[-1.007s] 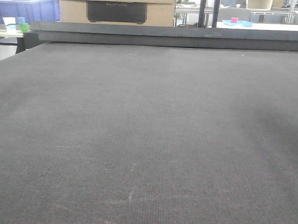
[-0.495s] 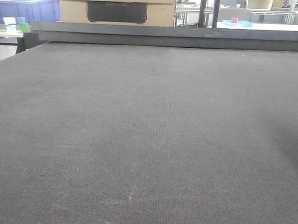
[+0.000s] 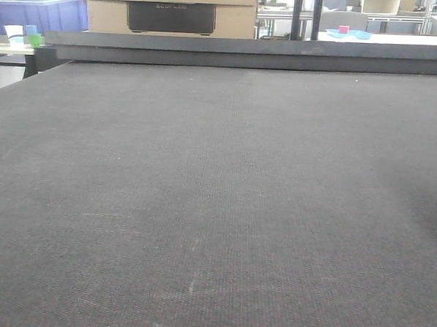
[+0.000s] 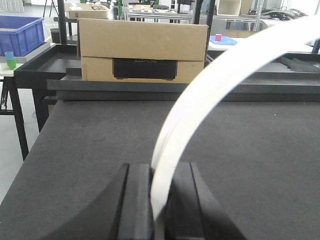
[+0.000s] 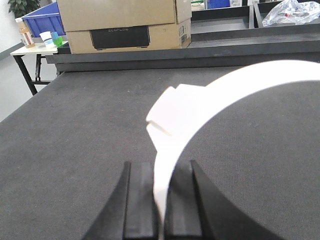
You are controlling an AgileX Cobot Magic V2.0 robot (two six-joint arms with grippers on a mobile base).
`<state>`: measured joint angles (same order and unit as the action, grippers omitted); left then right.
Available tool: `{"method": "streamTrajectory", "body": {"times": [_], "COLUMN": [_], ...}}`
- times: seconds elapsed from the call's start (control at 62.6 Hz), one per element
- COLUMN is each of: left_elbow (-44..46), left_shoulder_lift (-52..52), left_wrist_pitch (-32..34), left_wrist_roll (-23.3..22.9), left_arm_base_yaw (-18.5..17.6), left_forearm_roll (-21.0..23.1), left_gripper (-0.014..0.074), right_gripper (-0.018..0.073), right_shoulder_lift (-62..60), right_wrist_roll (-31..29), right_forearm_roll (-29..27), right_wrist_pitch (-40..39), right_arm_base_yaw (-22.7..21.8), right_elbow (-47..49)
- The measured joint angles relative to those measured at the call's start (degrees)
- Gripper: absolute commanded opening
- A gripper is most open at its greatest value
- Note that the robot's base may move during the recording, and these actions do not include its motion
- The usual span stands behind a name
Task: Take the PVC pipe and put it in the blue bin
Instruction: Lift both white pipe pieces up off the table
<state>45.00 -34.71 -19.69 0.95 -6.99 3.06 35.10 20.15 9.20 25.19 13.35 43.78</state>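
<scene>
A white curved PVC pipe [image 4: 200, 105] rises from between the black fingers of my left gripper [image 4: 159, 172], which is shut on it. It arcs up and away to the upper right. In the right wrist view a white curved pipe [image 5: 210, 97] with a notched joint stands the same way in my right gripper [image 5: 160, 170], which is shut on it. The blue bin [image 4: 20, 32] stands far off to the left, beyond the table, and also shows as the bin [image 3: 36, 11] and the bin [image 5: 45, 20]. Neither gripper nor pipe appears in the front view.
A dark felt-covered table [image 3: 216, 207] fills the front view. A cardboard box [image 4: 142, 50] with a black device stands behind its far edge on a raised black rail [image 3: 246, 51]. A small side table with cups [image 5: 47, 40] stands at the far left.
Only a faint shadow at the right edge of the table in the front view has shifted slightly; nothing else has visibly moved.
</scene>
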Motion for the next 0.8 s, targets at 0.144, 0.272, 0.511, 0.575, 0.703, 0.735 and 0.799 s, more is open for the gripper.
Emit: {"method": "streamTrajectory", "body": {"times": [0.144,0.272,0.511,0.575,0.703,0.735,0.799], "left_elbow": [0.00,0.00,0.00,0.00,0.00,0.00,0.00], "left_shoulder_lift": [0.00,0.00,0.00,0.00,0.00,0.00,0.00], "left_wrist_pitch": [0.00,0.00,0.00,0.00,0.00,0.00,0.00], "left_wrist_roll": [0.00,0.00,0.00,0.00,0.00,0.00,0.00], "left_arm_base_yaw": [0.00,0.00,0.00,0.00,0.00,0.00,0.00], "left_forearm_roll": [0.00,0.00,0.00,0.00,0.00,0.00,0.00], "left_gripper": [-0.0111,-0.0111,-0.0111,-0.0111,-0.0111,-0.0111,-0.0111], "right_gripper": [-0.0168,-0.0168,-0.0168,-0.0168,-0.0168,-0.0168,-0.0168], "right_shoulder_lift": [0.00,0.00,0.00,0.00,0.00,0.00,0.00], "right_wrist_roll": [0.00,0.00,-0.12,-0.12,-0.01,-0.01,-0.01], "right_forearm_roll": [0.00,0.00,0.00,0.00,0.00,0.00,0.00], "right_wrist_pitch": [0.00,0.00,0.00,0.00,0.00,0.00,0.00], "right_arm_base_yaw": [0.00,0.00,0.00,0.00,0.00,0.00,0.00], "right_elbow": [0.00,0.00,0.00,0.00,0.00,0.00,0.00]}}
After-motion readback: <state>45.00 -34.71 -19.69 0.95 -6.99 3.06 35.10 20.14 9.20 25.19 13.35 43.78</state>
